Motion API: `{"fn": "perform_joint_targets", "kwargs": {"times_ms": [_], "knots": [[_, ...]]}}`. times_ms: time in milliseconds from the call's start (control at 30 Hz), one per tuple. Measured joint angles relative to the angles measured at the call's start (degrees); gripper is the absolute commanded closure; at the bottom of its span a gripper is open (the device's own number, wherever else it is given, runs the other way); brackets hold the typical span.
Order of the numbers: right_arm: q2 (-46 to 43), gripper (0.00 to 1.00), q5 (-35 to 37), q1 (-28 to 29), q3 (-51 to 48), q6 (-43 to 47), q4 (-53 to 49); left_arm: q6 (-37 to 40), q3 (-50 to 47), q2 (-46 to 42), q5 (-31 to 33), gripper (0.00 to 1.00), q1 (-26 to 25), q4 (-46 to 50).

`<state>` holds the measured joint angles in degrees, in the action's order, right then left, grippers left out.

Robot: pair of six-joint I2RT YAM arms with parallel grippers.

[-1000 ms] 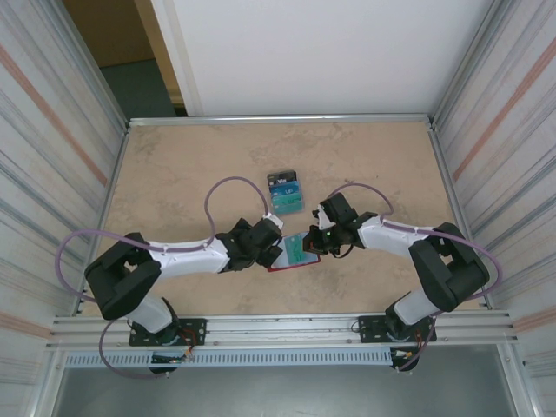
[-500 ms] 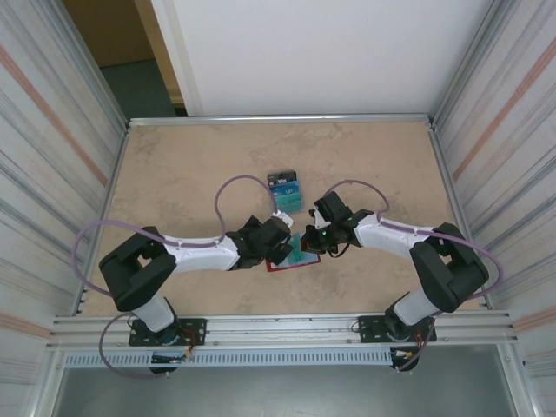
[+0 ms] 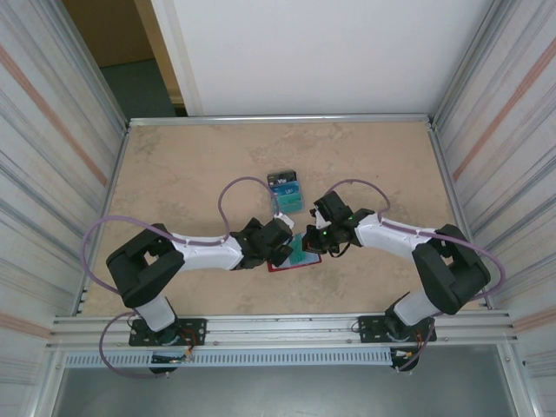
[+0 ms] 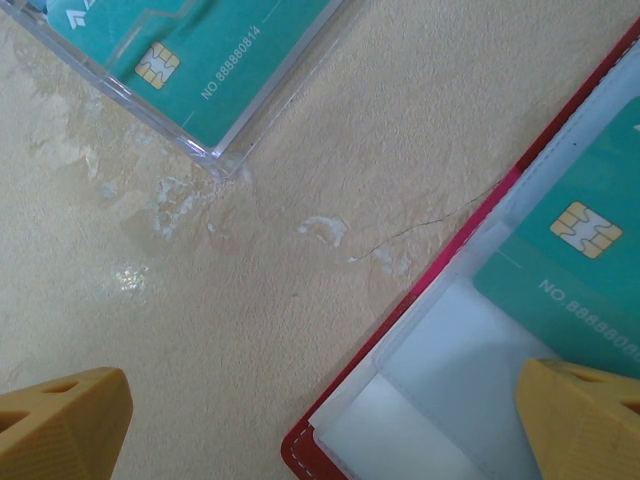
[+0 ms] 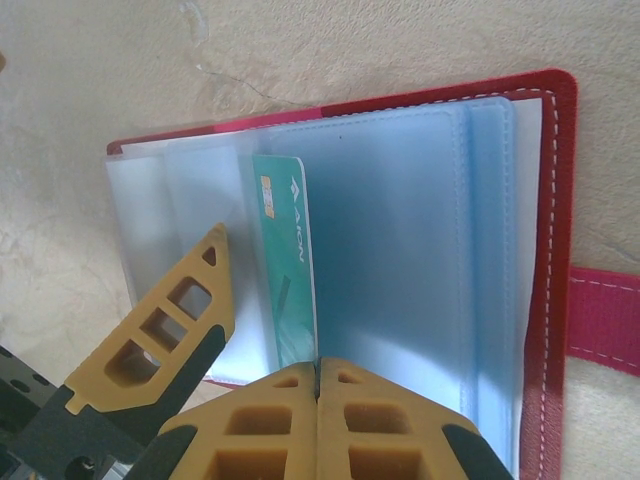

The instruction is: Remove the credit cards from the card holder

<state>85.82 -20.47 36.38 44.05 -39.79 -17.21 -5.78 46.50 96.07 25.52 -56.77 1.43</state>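
Note:
The red card holder (image 5: 556, 190) lies open on the table, its pale blue clear sleeves facing up. My right gripper (image 5: 318, 372) is shut on the near edge of a teal credit card (image 5: 288, 262) that stands partly out of a sleeve. My left gripper (image 4: 322, 428) is open and low over the holder's corner (image 4: 300, 452), one fingertip over the sleeves, the other over bare table. From above, both grippers (image 3: 282, 249) (image 3: 307, 242) meet over the holder (image 3: 291, 265). More teal and blue credit cards (image 3: 286, 192) are piled just behind.
In the left wrist view the card pile (image 4: 190, 55) sits in clear plastic a short way from the holder. The holder's red snap tab (image 5: 606, 318) sticks out to the side. Metal-ribbed walls (image 3: 52, 148) close in the tan table (image 3: 191, 165) on both sides.
My left arm has reached further right and forward, bringing its open gripper onto the holder's left side. The right gripper has barely moved and stays shut on the card.

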Motion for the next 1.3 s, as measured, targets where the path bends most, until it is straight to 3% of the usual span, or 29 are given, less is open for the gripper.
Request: {"fn": "perform_joint_targets", "kwargs": {"times_ms": [233, 533, 900, 1033, 1167, 1300], "knots": [[-2.3, 0.99, 1.2, 0.0, 0.0, 0.0, -1.3, 0.0, 0.0, 0.0, 0.0, 0.01, 0.0, 0.0], [-2.5, 0.85, 1.2, 1.3, 0.0, -0.1, -0.6, 0.0, 0.0, 0.0, 0.0, 0.01, 0.0, 0.0], [-1.5, 0.83, 1.0, 1.7, -0.6, -0.2, 4.1, 0.0, 0.0, 0.0, 0.0, 0.01, 0.0, 0.0], [-0.2, 0.84, 1.0, 2.2, -1.2, -0.2, 5.6, -0.2, 0.0, 0.0, 0.0, 0.01, 0.0, 0.0], [0.7, 0.96, 1.2, 2.8, -1.2, -0.2, 6.3, -0.3, 0.0, 0.0, 0.0, 0.01, 0.0, 0.0], [0.8, 0.99, 2.5, 3.4, -1.1, 0.3, 6.0, -0.4, 0.0, -0.1, 0.0, 0.01, 0.0, 0.1]]}}
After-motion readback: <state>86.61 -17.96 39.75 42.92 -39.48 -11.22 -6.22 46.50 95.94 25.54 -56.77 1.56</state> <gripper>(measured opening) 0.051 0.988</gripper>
